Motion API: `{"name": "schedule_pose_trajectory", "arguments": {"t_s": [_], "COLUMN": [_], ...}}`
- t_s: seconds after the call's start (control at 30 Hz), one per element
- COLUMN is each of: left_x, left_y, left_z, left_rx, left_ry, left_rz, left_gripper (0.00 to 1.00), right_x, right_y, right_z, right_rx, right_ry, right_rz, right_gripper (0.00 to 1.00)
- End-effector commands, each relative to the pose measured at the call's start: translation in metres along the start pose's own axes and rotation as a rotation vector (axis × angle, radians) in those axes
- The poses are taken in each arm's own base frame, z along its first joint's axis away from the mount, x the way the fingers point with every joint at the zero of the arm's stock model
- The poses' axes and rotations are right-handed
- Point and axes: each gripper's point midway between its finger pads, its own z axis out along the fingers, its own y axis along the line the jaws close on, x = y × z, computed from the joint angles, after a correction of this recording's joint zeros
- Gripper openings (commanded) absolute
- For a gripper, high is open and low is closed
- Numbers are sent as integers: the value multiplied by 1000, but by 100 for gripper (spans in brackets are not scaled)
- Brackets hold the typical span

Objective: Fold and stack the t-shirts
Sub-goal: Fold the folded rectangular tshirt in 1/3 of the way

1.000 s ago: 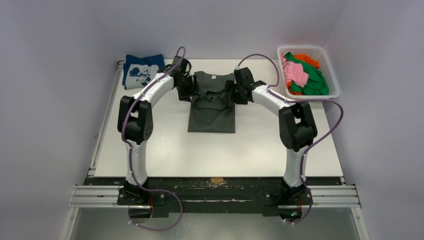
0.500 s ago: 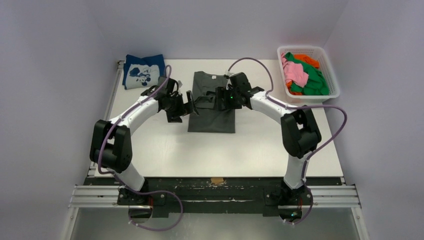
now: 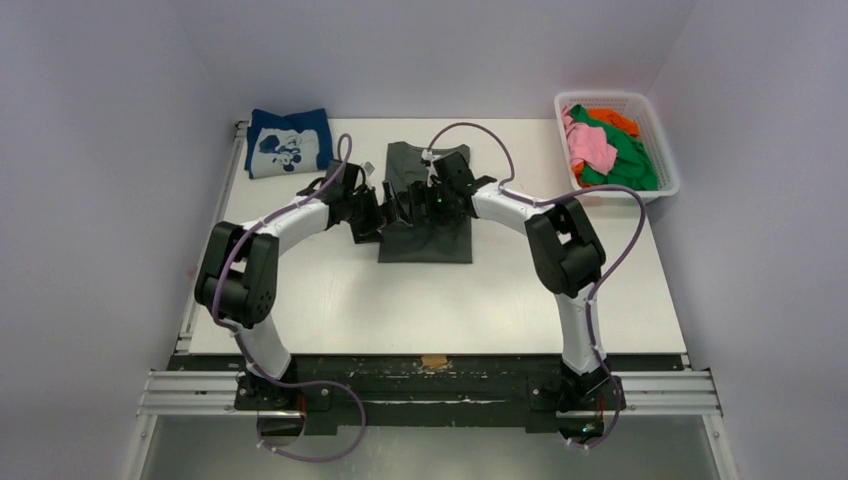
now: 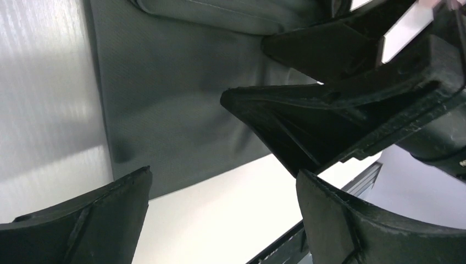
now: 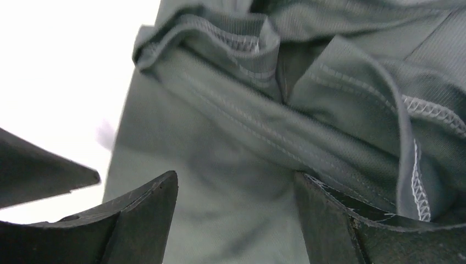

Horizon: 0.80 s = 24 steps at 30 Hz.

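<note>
Dark grey t-shirt (image 3: 424,240) is lying sleeves-in. Left gripper (image 4: 222,181), right gripper (image 5: 236,176) are hovering released above (likely lining up next fold).

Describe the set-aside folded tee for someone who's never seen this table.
On the white table, go to the far left corner, opposite the white mesh basket. The folded tee there is navy with a white cartoon print; the mid-table tee is plain dark grey.
</note>
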Motion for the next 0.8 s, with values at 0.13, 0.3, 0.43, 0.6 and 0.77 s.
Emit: {"name": "schedule_pose_trajectory", "arguments": {"t_s": [0.13, 0.3, 0.43, 0.6, 0.77], "left_x": [20, 21, 17, 19, 25], "left_y": [25, 31, 27, 26, 35], "left_z": [28, 26, 17, -5, -20], "left_rx": [-54, -93, -100, -130, -176], "left_ry": [61, 55, 36, 0, -32], "left_rz": [-15, -1, 12, 22, 24], "left_gripper": [100, 100, 100, 100, 99], "right_x": [-125, -178, -193, -162, -88], "right_y": [-19, -39, -31, -34, -51], "right_z": [9, 22, -6, -61, -94], "right_rx": [46, 78, 75, 129, 187], "right_ry": [-332, -424, -459, -457, -385], "right_rz": [42, 77, 31, 41, 91], "right_gripper": [76, 76, 77, 77, 77]}}
